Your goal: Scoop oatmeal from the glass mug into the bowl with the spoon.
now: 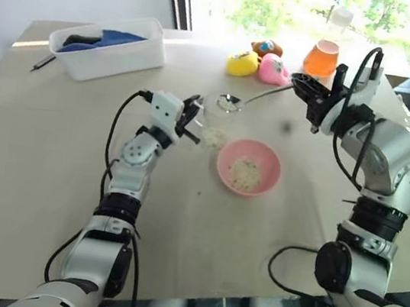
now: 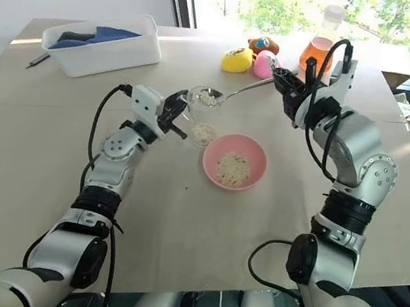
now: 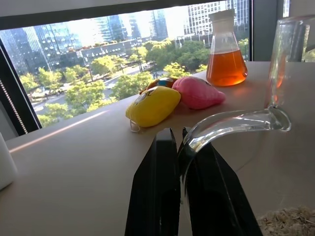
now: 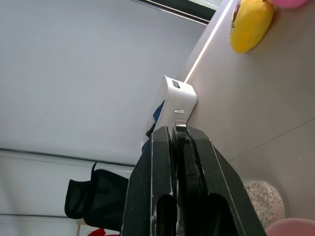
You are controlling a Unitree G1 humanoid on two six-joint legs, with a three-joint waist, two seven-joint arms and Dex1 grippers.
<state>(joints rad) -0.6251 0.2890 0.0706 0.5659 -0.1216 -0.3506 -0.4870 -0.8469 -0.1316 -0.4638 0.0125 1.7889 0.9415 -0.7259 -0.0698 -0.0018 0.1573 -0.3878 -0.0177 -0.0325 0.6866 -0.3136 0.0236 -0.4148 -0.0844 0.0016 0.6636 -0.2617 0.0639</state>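
We see, mid-frame, our left gripper (image 1: 192, 118) pinching the glass mug (image 1: 214, 120) by its handle, our right gripper (image 1: 302, 84) clamping the spoon (image 1: 245, 99), its oatmeal (image 2: 208, 99) above the mug, the pink bowl (image 1: 248, 167) lower centre.

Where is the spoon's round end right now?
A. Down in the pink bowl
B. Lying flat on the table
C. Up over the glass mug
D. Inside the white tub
C. The right hand holds the spoon by its handle, and its round end, carrying some oatmeal, is up at the rim of the mug, which the left hand holds by its handle.
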